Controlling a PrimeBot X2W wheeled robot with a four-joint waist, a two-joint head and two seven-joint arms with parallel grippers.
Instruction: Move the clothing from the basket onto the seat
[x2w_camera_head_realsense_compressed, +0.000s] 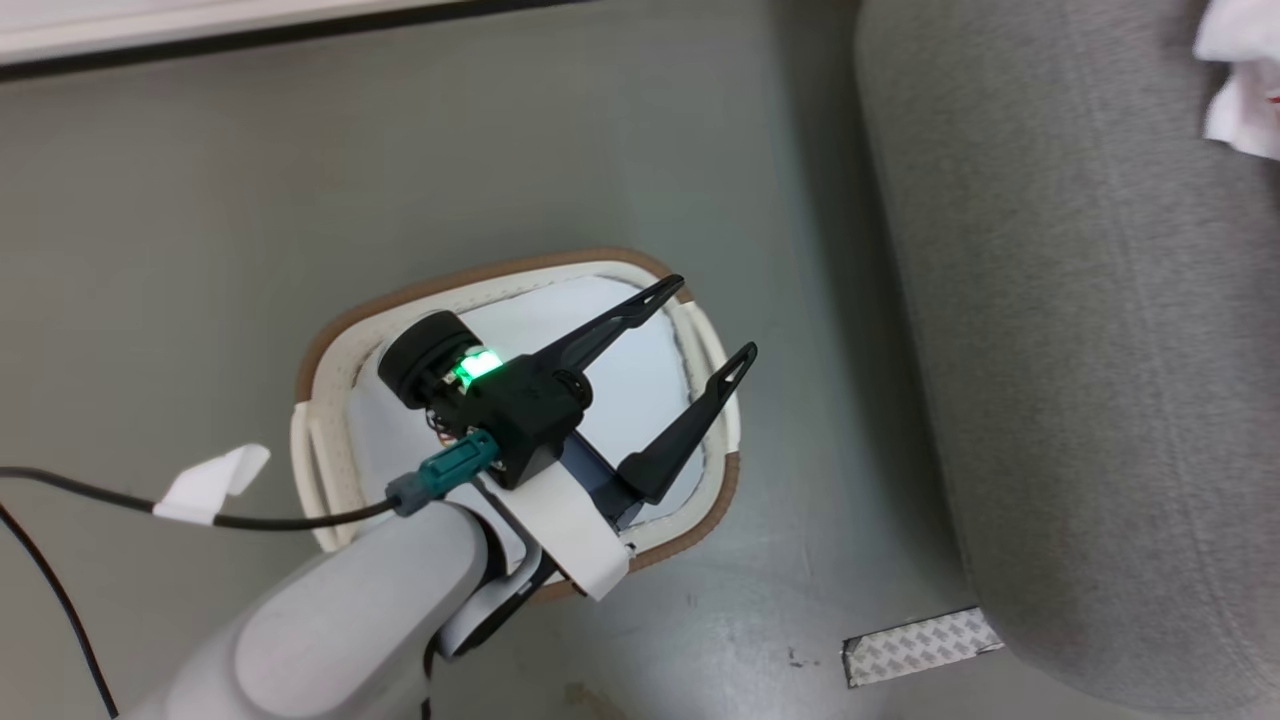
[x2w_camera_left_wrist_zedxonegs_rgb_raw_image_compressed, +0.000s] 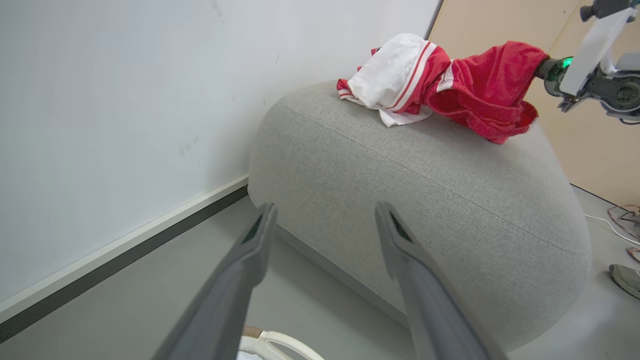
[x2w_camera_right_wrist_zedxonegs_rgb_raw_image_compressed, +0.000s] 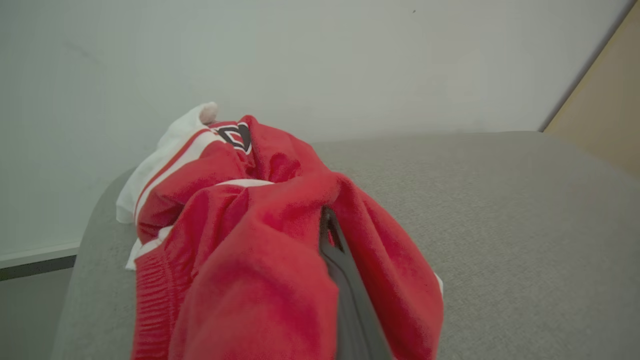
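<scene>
The basket (x2w_camera_head_realsense_compressed: 345, 345) stands on the grey floor, with a pale liner (x2w_camera_head_realsense_compressed: 640, 390) showing inside it. My left gripper (x2w_camera_head_realsense_compressed: 712, 318) hangs open above it, nothing between its fingers (x2w_camera_left_wrist_zedxonegs_rgb_raw_image_compressed: 250, 250). The clothing (x2w_camera_left_wrist_zedxonegs_rgb_raw_image_compressed: 450, 82), red with white panels and stripes, lies bunched on top of the grey seat (x2w_camera_left_wrist_zedxonegs_rgb_raw_image_compressed: 425, 190). One end of the red fabric is lifted and draped over my right gripper (x2w_camera_right_wrist_zedxonegs_rgb_raw_image_compressed: 327, 215), which is shut on it; one dark finger (x2w_camera_right_wrist_zedxonegs_rgb_raw_image_compressed: 350, 295) shows through the folds. A white bit of the clothing (x2w_camera_head_realsense_compressed: 1240, 80) shows at the head view's top right corner.
A patch of grey tape (x2w_camera_head_realsense_compressed: 920, 645) lies on the floor by the seat (x2w_camera_head_realsense_compressed: 1080, 350). A black cable with a white tag (x2w_camera_head_realsense_compressed: 215, 480) trails left of the basket. A white wall with a dark baseboard (x2w_camera_left_wrist_zedxonegs_rgb_raw_image_compressed: 125, 260) runs behind. A shoe (x2w_camera_left_wrist_zedxonegs_rgb_raw_image_compressed: 625, 277) and wires (x2w_camera_left_wrist_zedxonegs_rgb_raw_image_compressed: 622, 217) lie beyond the seat.
</scene>
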